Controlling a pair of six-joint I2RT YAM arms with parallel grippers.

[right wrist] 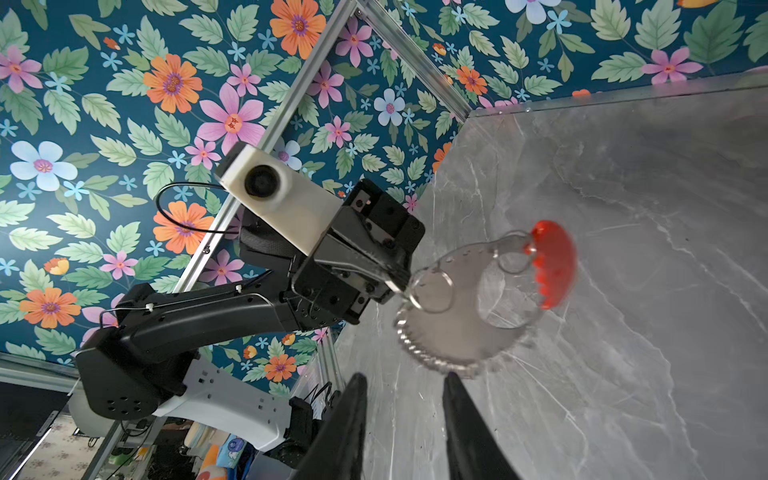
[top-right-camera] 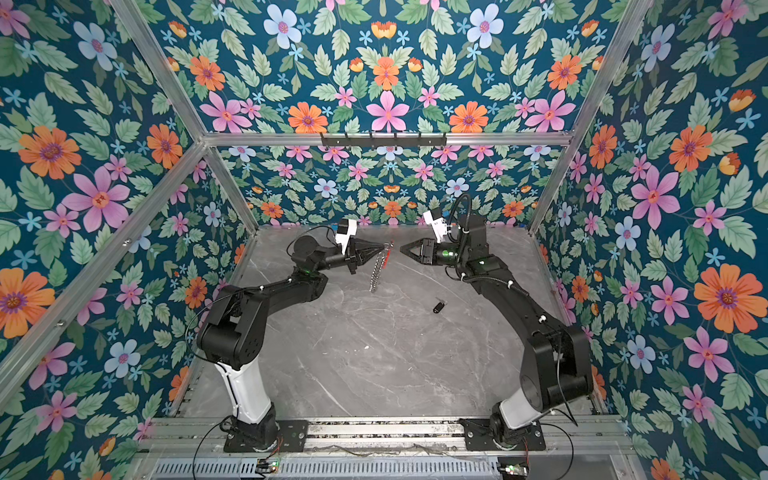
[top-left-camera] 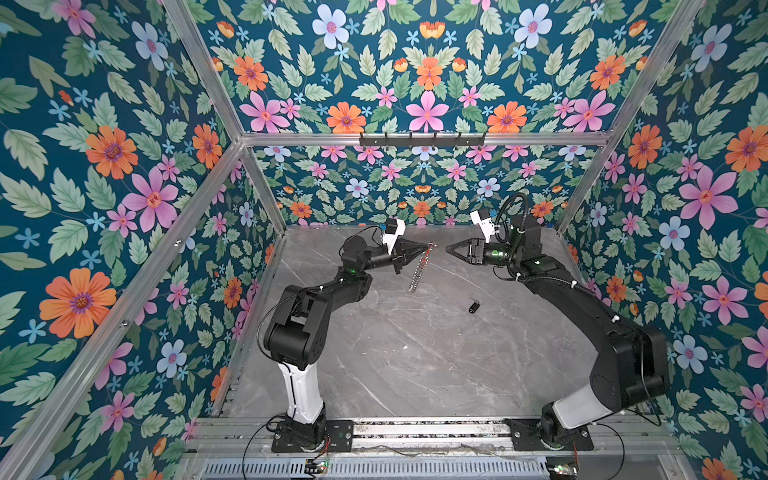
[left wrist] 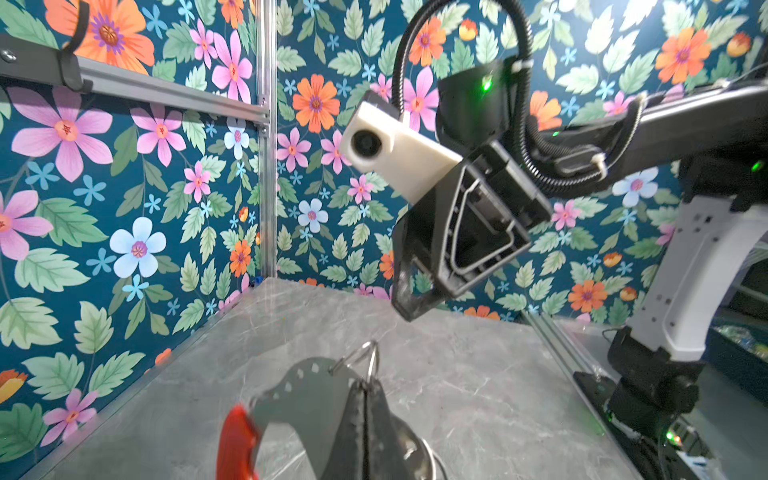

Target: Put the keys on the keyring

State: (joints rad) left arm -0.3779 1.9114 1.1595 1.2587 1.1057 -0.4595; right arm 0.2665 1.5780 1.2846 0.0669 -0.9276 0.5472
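My left claw (top-left-camera: 428,248) is clenching the keyring (top-left-camera: 419,269), which is dangling beneath it over the grey marble tabletop (top-left-camera: 415,365). My right claw (top-left-camera: 449,248) is facing it, jaws parted and empty. The black key fob (top-left-camera: 473,306) is lying on the marble, nearer my base than that claw. Around us the floral walls (top-left-camera: 104,166) are closing in.

Grey marble tabletop (top-left-camera: 415,374), floral wallpaper walls (top-left-camera: 415,83), aluminium frame (top-left-camera: 291,139), black hook rail (top-left-camera: 422,141) on its back crossbar
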